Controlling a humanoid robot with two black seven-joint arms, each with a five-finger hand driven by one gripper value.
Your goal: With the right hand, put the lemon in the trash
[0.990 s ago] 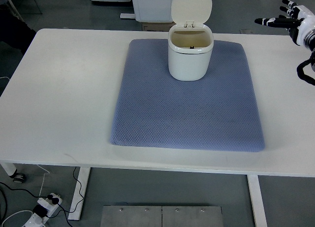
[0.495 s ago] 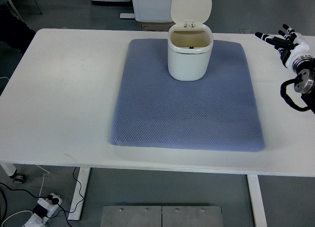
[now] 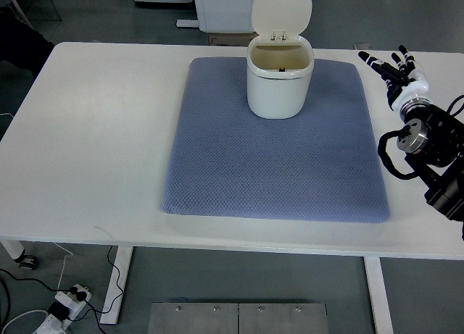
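Observation:
A white trash bin (image 3: 280,84) stands at the far end of the blue mat (image 3: 275,145), its lid (image 3: 282,10) flipped up and open. I see no lemon on the table or the mat; the bin's inside looks beige and I cannot make out a lemon in it. My right hand (image 3: 391,69) is over the table just right of the mat's far right corner, fingers spread and pointing away, holding nothing. Its black wrist and forearm (image 3: 428,145) run in from the right edge. The left arm does not show.
The white table (image 3: 94,131) stretches wide to the left of the mat. Its front edge runs across the lower picture, with floor, cables and a power strip (image 3: 69,299) below. A white cabinet (image 3: 225,4) stands beyond the far edge.
My right hand has come down and leftward from the far right corner toward the mat's edge, and more of its forearm now shows. Bin and mat have not moved.

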